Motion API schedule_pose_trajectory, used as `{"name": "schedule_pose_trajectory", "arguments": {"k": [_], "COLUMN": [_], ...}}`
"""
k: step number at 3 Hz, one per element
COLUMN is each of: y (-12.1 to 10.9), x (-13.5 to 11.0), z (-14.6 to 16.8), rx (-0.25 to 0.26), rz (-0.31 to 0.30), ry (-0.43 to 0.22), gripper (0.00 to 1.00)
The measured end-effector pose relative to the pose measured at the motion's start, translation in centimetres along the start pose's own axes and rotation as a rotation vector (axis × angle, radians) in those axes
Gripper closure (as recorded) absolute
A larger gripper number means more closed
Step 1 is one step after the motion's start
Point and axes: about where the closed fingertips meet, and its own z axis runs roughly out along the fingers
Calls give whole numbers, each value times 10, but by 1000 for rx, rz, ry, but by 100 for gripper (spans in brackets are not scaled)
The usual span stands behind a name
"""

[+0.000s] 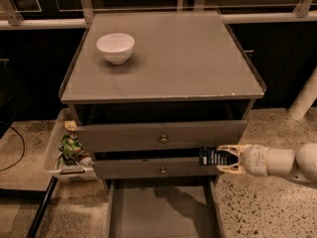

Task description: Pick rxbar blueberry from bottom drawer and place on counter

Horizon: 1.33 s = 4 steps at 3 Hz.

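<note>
My gripper [221, 158] reaches in from the right and is shut on the rxbar blueberry [212, 156], a small dark bar with pale print. It holds the bar in the air in front of the right end of the lower knobbed drawer, above the open bottom drawer [161, 212], whose grey floor shows bare. The counter [183, 58] is the flat grey cabinet top well above the bar.
A white bowl [115, 47] stands on the counter's back left. Two knobbed drawers [163, 139] are slightly open. A pale bin with green packets [69, 150] sits at the cabinet's left side. A white post [304, 100] stands at the right.
</note>
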Motion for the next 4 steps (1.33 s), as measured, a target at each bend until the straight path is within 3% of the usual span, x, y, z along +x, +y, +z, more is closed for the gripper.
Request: {"name": "schedule_pose_trajectory", "arguments": {"k": [2,3,4], "y": [-59,-90,-133], "x": [-91,-132,-161], "z": [-45,-72,-94], "rx": [-7,-4,16], "rz": [-203,-286,-322], "ry": [-161,-200,-207], "gripper": [100,100,100]}}
